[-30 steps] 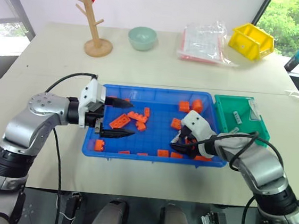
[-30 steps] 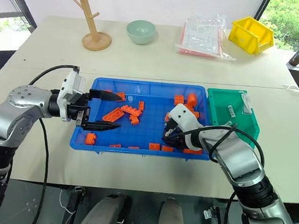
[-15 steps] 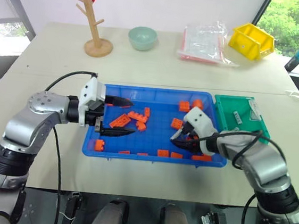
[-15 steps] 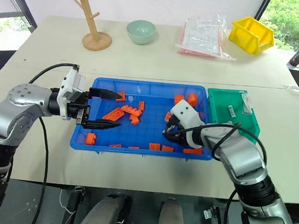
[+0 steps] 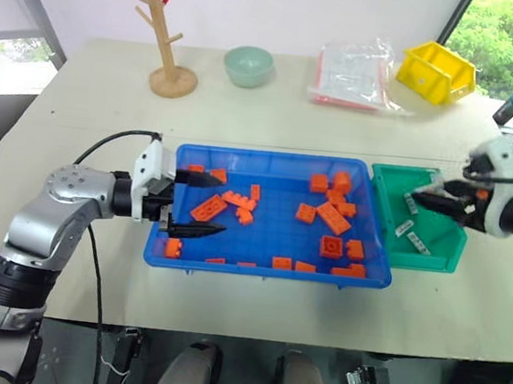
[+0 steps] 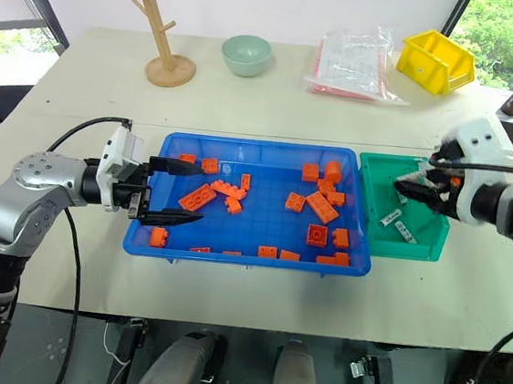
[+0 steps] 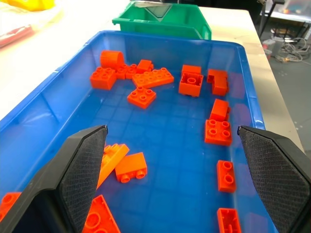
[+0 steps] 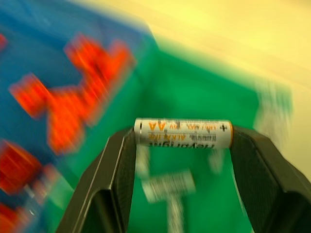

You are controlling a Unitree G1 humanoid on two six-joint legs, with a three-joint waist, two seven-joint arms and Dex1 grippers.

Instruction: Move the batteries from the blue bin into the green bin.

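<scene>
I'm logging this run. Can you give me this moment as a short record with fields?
right pincer: shut on a battery held by its ends, over the green bin
green bin: holds three batteries
left pincer: open, holding nothing, at the blue bin's left end
blue bin: orange bricks; no battery seen

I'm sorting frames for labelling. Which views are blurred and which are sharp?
Right wrist view: background bins smeared, yet the silver AA battery clamped endwise in the right hand reads sharp. Left wrist view: crisp orange toy bricks. Head views: sharp.
</scene>
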